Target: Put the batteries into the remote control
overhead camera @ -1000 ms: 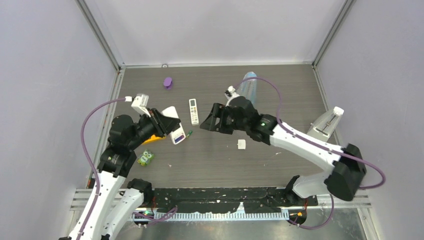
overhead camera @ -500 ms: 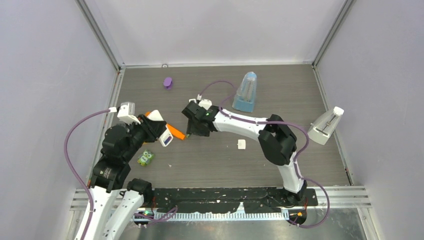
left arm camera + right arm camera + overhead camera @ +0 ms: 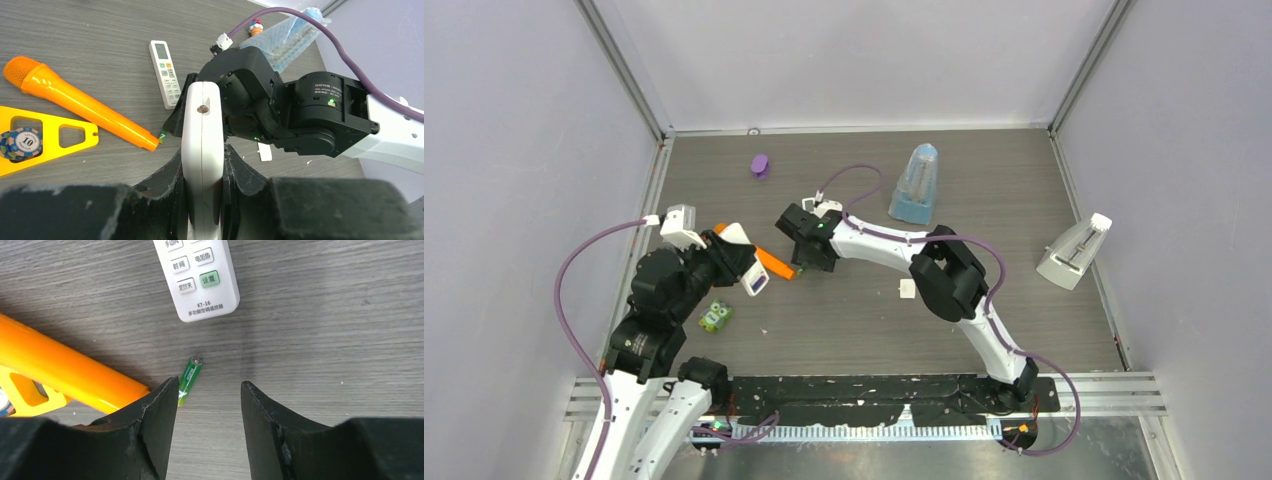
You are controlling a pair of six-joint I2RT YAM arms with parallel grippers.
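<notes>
**A:** How far along is the loading?

**B:** Early, I judge. The left gripper (image 3: 202,152) is clenched on a slim white plastic remote control (image 3: 201,107) and holds it up over the grey wood-grain table (image 3: 90,30). The remote is edge-on to the wrist camera, so its battery bay is hidden. I cannot tell whether any cell sits inside.

**A:** And the battery?

**B:** A small green cylindrical battery (image 3: 190,371) lies on the table. It is just beside the tip of a long orange plastic toy microphone (image 3: 65,372). It is also near the lower end of a second white button remote (image 3: 195,275), which lies flat.

**A:** Does the right arm have it?

**B:** No. The right gripper (image 3: 209,385) hangs over it with its jaws apart and nothing clasped. The cell's near end sits at the inner edge of one finger, off-centre in the gap.

**A:** What is left?

**B:** Nearly everything, I would say. The gripper has to centre on the cell, close on it and lift it. Then it has to carry the cell to the held remote and seat it, and any further cells come after that.
</notes>
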